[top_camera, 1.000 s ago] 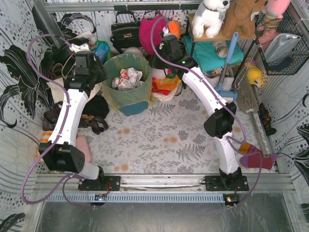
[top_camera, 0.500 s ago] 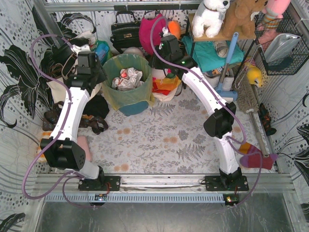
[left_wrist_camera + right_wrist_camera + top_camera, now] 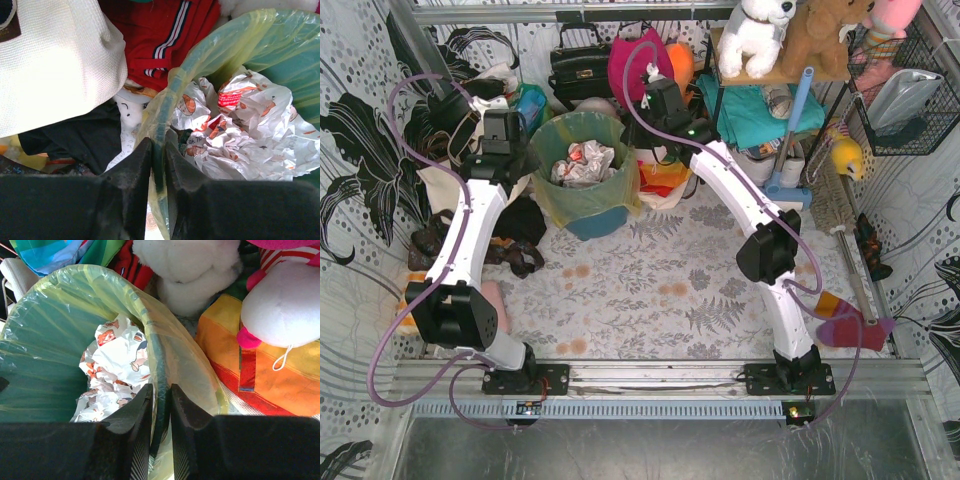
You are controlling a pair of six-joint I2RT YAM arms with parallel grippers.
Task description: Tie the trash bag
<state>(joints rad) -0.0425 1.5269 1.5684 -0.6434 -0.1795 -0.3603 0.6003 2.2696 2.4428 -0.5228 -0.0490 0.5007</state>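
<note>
Top view: bright, even light coming from overhead, shadows falling soft, metal sheet [image 3: 650,450] glaring at 6 o'clock. Left wrist: cream canvas bag [image 3: 55,65] blowing out white at 10, left gripper [image 3: 158,150] blurring dark at 6. Right wrist: trash bag [image 3: 100,280] film glinting at 11, white plush [image 3: 185,265] washing out at 12

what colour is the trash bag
The trash bag is translucent yellow, clearest in the right wrist view.
</note>
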